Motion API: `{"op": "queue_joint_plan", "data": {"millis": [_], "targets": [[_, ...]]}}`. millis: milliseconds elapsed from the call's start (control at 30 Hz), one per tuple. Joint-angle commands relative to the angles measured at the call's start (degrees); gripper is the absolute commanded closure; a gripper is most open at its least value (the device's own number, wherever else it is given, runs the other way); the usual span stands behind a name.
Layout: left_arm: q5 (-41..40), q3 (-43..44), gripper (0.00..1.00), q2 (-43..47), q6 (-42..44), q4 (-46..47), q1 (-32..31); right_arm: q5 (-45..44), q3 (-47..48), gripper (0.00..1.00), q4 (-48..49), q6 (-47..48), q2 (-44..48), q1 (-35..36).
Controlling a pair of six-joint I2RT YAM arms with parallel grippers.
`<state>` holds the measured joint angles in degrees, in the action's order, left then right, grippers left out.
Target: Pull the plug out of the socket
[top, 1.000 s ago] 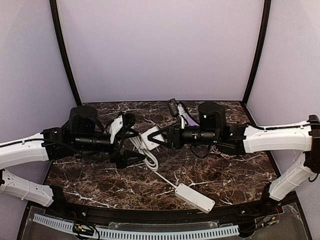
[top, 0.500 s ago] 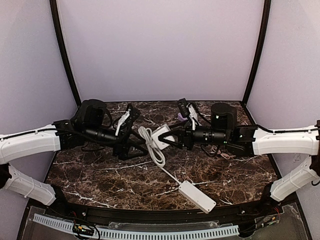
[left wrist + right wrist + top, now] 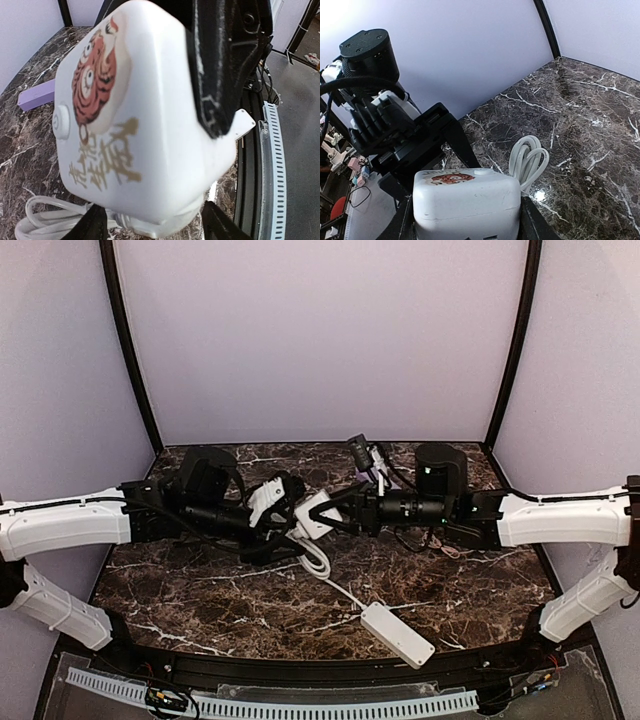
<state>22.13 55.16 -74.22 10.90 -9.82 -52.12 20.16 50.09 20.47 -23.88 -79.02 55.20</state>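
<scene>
The socket (image 3: pixel 313 514), a white cube with a red tiger picture and gold characters, is held in my right gripper (image 3: pixel 328 516). In the right wrist view the socket (image 3: pixel 466 200) sits between both fingers of that gripper (image 3: pixel 466 222). The left wrist view is filled by the socket (image 3: pixel 140 115), with the white plug (image 3: pixel 150 224) sticking out of its underside. My left gripper (image 3: pixel 155 227) flanks the plug, one finger close against it and a narrow gap at the other. From the left, my left gripper (image 3: pixel 288 524) meets the socket.
The thick white cord (image 3: pixel 316 560) hangs coiled under the socket and runs to the long power strip (image 3: pixel 397 634) near the front edge. The coil (image 3: pixel 527 160) hangs above the dark marble table (image 3: pixel 200 590). A purple block (image 3: pixel 35 95) lies farther back.
My left gripper has swung right to the socket, and its jaws have narrowed around the plug. The right gripper kept hold of the socket and shifted slightly right.
</scene>
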Motion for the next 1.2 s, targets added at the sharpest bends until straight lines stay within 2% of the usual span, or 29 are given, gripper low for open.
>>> {"op": "queue_joint_plan", "data": {"millis": [0, 267, 633, 967, 1100, 1167], "targets": [[-10.77, -1.07, 0.46, 3.68, 5.38, 0.34, -1.36, 3.48, 5.03, 1.00, 4.51, -4.15, -1.01, -0.29], [-12.10, -1.98, 0.68, 3.73, 5.25, 2.34, -2.89, -1.38, 9.48, 1.00, -4.65, -11.88, -2.83, -0.27], [-17.73, -2.18, 0.74, 2.82, 5.83, 2.09, -5.10, -4.27, 11.95, 1.00, -8.94, -19.84, -6.80, 0.31], [-18.79, -2.43, 0.90, 2.82, 5.24, 1.92, -5.36, -12.19, 12.70, 1.00, -14.92, -24.44, -8.44, 0.83], [-17.71, -2.66, 0.98, 2.98, 4.73, 1.81, -5.39, -12.29, 13.18, 1.00, -15.15, -24.52, -9.14, 0.87], [-17.19, -2.62, 0.99, 3.15, 4.57, 1.44, -5.37, -11.15, 13.50, 1.00, -14.91, -22.95, -9.30, 0.92]]}}
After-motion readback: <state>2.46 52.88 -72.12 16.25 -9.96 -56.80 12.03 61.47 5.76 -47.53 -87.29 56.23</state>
